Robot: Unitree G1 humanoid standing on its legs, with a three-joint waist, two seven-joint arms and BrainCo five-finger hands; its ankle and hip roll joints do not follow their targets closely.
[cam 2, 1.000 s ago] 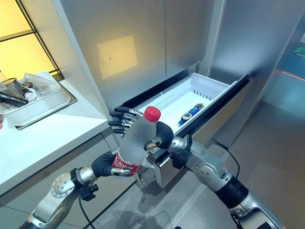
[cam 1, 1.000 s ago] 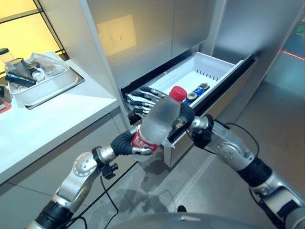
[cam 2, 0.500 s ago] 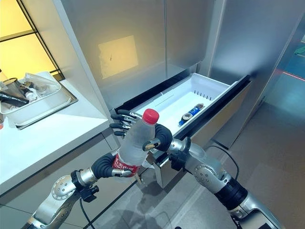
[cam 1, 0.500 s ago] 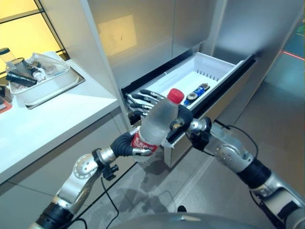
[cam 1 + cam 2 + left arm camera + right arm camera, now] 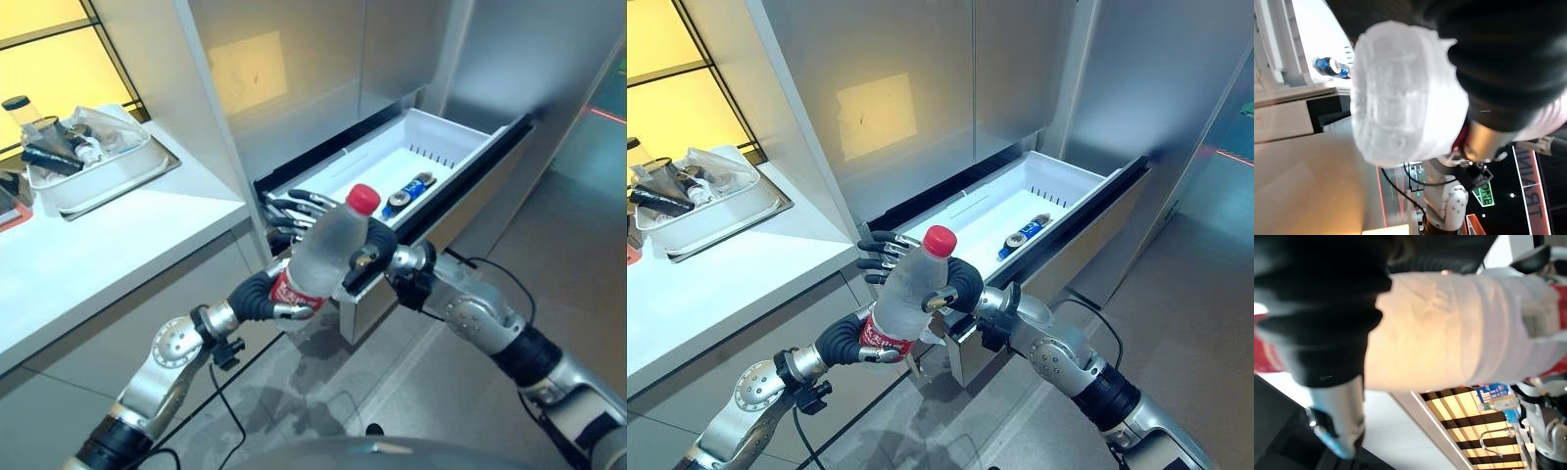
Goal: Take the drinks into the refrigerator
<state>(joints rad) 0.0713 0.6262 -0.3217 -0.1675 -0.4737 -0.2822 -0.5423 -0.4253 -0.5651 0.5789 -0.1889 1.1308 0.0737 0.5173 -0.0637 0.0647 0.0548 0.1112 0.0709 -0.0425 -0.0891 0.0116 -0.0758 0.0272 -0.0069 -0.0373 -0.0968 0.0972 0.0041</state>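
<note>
Refrigerator drawer (image 5: 446, 147): white, pulled open, the landmark for all entries. Interior largely bare.

Counter (image 5: 108, 255): white, to the drawer's left; carries a tray (image 5: 98, 176) of clutter at its far end.

Bottle (image 5: 328, 250): clear, frosted, red cap, red label low down. Held tilted just in front of the drawer's near left corner, cap toward the drawer, not yet over the rim.

Right hand (image 5: 960, 284): fingers spread straight behind the bottle's upper body, not curled.

Left hand (image 5: 884, 257): curled round the bottle's lower part.

Can (image 5: 409, 191): blue, lying flat mid-drawer.

Handling note, a judgement: lift the bottle clear over the front rim, lay it in the bare near section short of the can, free the left hand first, once the right has closed on the bottle.
</note>
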